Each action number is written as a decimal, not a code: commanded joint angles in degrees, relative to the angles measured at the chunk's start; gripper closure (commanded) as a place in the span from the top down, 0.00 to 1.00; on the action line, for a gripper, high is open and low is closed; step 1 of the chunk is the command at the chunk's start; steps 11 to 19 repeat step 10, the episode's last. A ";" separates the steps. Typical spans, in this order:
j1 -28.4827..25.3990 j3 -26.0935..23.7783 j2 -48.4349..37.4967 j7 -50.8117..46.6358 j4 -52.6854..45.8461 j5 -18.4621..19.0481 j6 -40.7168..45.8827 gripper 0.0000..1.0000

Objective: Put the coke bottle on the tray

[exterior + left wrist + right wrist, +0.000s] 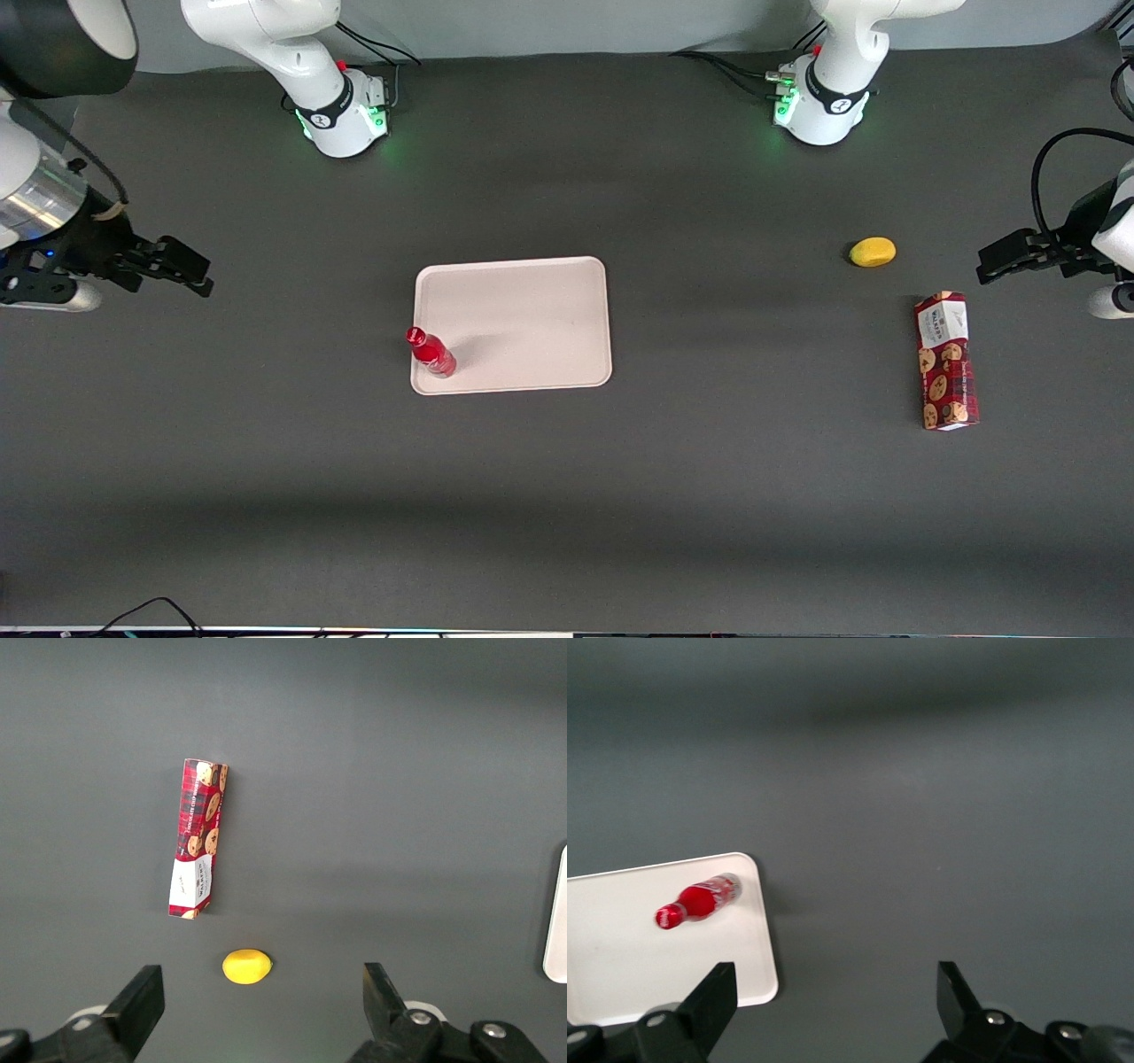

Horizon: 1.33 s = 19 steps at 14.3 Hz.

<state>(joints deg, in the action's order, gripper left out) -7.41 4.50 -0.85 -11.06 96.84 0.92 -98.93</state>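
The coke bottle [431,353] [700,900], small and red with a red cap, stands upright on the tray [532,319] [620,957], in the tray's corner nearest the front camera on the working arm's side. My gripper [190,270] [837,997] is open and holds nothing. It hovers well away from the tray, toward the working arm's end of the table. The pale pinkish tray lies flat near the table's middle.
A yellow lemon-like object [873,252] [246,966] and a red cookie box [946,361] [197,837] lie toward the parked arm's end of the table. The two arm bases [341,111] [824,106] stand along the table's edge farthest from the front camera.
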 commanded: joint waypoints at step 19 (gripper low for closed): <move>2.05 1.91 0.58 1.04 -0.06 -1.01 -2.76 1.00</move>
